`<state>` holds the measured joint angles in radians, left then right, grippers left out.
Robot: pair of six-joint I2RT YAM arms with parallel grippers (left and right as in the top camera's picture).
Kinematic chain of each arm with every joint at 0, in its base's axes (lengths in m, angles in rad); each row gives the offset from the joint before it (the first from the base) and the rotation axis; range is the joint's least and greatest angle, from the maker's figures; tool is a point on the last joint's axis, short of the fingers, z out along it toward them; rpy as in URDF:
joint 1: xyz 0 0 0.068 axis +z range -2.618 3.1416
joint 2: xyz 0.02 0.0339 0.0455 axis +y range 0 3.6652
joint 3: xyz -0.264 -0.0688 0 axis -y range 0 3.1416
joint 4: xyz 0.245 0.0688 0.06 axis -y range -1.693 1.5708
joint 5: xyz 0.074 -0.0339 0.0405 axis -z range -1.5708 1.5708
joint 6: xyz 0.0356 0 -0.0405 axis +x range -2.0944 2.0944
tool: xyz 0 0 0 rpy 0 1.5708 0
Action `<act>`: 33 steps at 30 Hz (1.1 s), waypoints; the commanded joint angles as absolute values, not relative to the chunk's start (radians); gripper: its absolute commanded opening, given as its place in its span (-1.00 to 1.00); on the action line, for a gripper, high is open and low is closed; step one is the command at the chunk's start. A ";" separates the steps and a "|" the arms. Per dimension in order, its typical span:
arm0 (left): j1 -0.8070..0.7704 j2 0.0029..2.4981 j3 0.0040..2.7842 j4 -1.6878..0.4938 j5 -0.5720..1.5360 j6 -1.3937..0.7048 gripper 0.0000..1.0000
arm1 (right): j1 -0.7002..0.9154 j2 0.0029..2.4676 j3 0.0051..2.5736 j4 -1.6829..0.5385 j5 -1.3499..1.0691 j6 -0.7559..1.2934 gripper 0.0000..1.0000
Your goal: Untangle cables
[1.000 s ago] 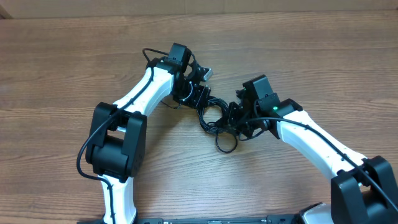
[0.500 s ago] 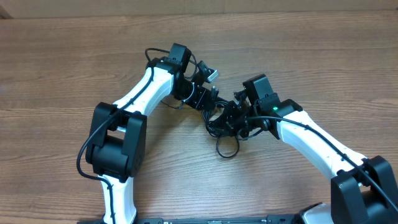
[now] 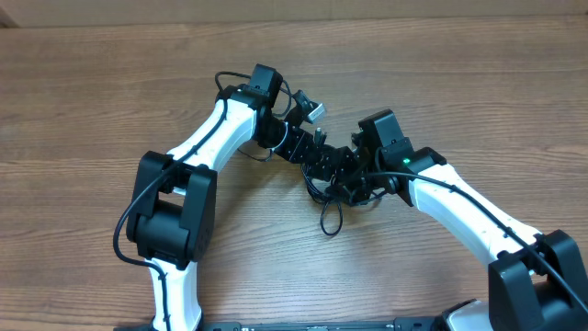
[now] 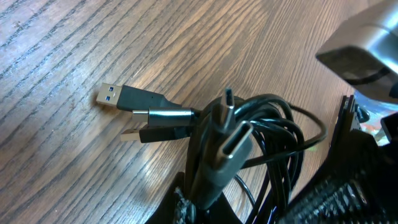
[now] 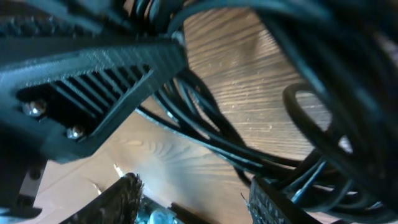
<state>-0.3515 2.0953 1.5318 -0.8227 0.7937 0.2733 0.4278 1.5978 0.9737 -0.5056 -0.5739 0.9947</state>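
The black cable bundle point(image 3: 333, 184) is still knotted between both hands at mid-counter point(image 3: 459, 83), so most of the untangling remains. Only a loop of cable and the plug ends, one a USB-A plug point(image 4: 115, 95), stick free. The left hand point(image 3: 308, 145) clenches the bundle near them. The right hand point(image 3: 354, 175) is opening. No writing is legible.

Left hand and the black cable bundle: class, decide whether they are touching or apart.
Touching. The left wrist view shows the cable bundle pressed against the textured fingers of the left hand.
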 commanded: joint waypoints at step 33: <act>-0.289 2.073 1.559 -0.900 0.767 0.300 -0.92 | 0.040 1.556 0.799 -0.625 -0.379 0.839 0.22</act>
<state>-0.2817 2.0953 1.5330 -0.8948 0.7261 0.2733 0.0345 1.5414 0.8356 -0.6415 -0.3916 0.5838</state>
